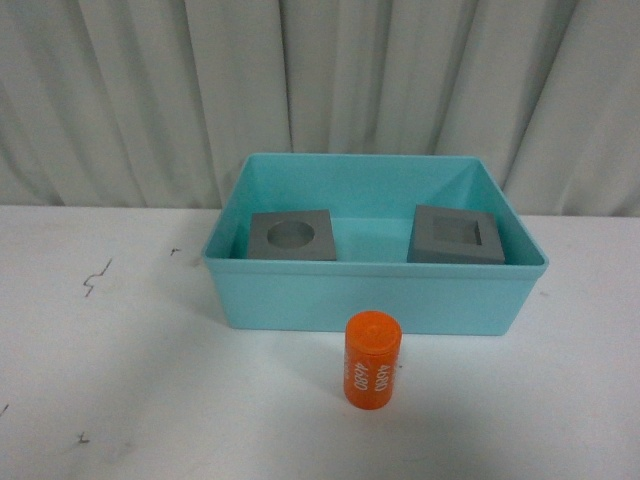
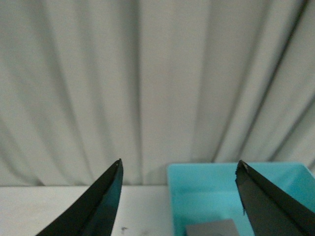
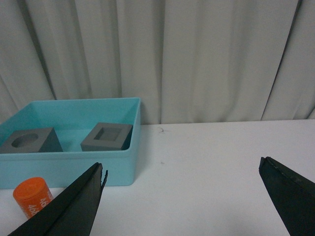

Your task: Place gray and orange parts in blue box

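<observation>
- Two of the three parts already lie in the shallow turquoise plastic tray [image 1: 300,300]. The matte gray cube with a round recess [image 1: 292,236] is on its left side and the matte gray cube with a square recess [image 1: 456,236] on its right, well apart.
- One part remains outside. The small orange cylinder with white lettering [image 1: 372,360] stands upright on the white surface [image 1: 150,380], just in front of the tray's near wall.
- Both the left claw [image 2: 179,162] and the right claw [image 3: 181,163] are spread wide and hold nothing.
- The right claw looks the better choice, since its camera sees the cylinder. It should straddle the round sides squarely and grip at mid-height so the cylinder does not tip. It should then lift clear of the rim and set the cylinder on the bare floor between the cubes.
</observation>
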Robot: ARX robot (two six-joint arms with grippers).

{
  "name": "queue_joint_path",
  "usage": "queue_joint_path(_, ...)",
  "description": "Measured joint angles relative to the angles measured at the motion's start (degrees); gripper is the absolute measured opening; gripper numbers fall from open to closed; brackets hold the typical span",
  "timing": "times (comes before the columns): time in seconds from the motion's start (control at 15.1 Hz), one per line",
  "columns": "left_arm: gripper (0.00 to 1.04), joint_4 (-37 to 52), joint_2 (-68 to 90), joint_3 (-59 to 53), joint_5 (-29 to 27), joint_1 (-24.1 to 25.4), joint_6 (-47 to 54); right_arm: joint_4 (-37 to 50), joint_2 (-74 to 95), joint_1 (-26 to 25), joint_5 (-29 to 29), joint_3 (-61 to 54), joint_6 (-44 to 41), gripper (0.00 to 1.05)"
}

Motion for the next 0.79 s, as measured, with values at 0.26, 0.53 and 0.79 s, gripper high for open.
queue_joint_path(0.26, 0.58, 6.16, -3.72, -6.36, 0.42, 2.38, 0.66, 0.04, 0.0, 0.0, 0.0, 0.0, -0.02, 0.98)
queue_joint_path(0.53, 0.01, 14.23, -15.19, -27.76, 7.26, 8.35, 1.11, 0.02, 0.0, 0.0, 0.0, 0.0, -0.02, 0.98)
queue_joint_path(0.79, 0.02, 14.4, -24.0, -36.98, 11.06, 12.09, 1.38, 0.02, 0.0, 0.0, 0.0, 0.0, 0.0, 0.98)
